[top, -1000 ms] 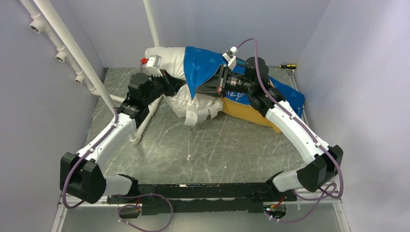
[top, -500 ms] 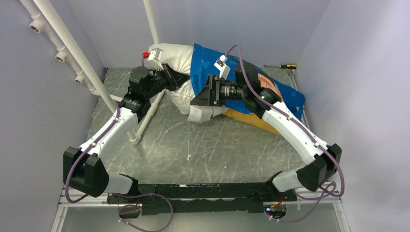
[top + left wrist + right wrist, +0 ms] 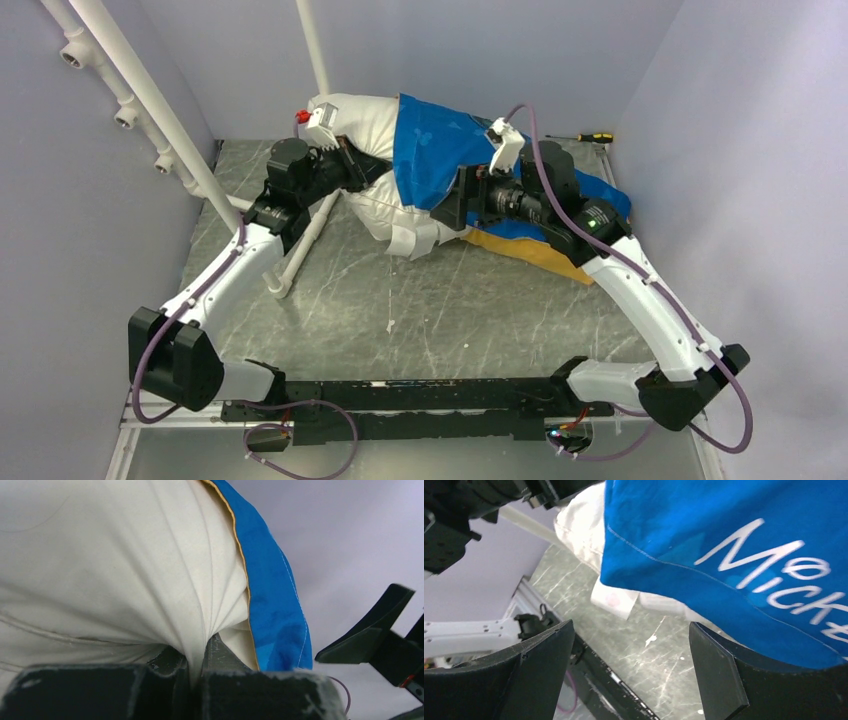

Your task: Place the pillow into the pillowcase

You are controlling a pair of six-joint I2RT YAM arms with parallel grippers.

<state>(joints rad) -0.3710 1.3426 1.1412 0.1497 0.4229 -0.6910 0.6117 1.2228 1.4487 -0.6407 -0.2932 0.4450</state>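
The plump white pillow (image 3: 362, 118) lies at the back of the table, its right part covered by the blue pillowcase (image 3: 437, 150), whose yellow-orange side (image 3: 520, 244) shows underneath. My left gripper (image 3: 352, 166) is shut on a pinch of the pillow's white fabric (image 3: 110, 565), right beside the case's blue hem (image 3: 272, 595). My right gripper (image 3: 452, 200) stands open just in front of the case's open edge. Its fingers (image 3: 544, 650) hold nothing, and the blue cloth with white lettering (image 3: 724, 545) hangs above them.
White pipes (image 3: 180, 130) slant along the left wall, and one pipe piece (image 3: 305, 238) lies by the left arm. A screwdriver (image 3: 595, 137) rests at the back right. Grey walls close in on three sides of the marbled table (image 3: 420, 300).
The right gripper opened, let go of the case's edge and moved a little to the right. The left gripper kept its pinch on the pillow.
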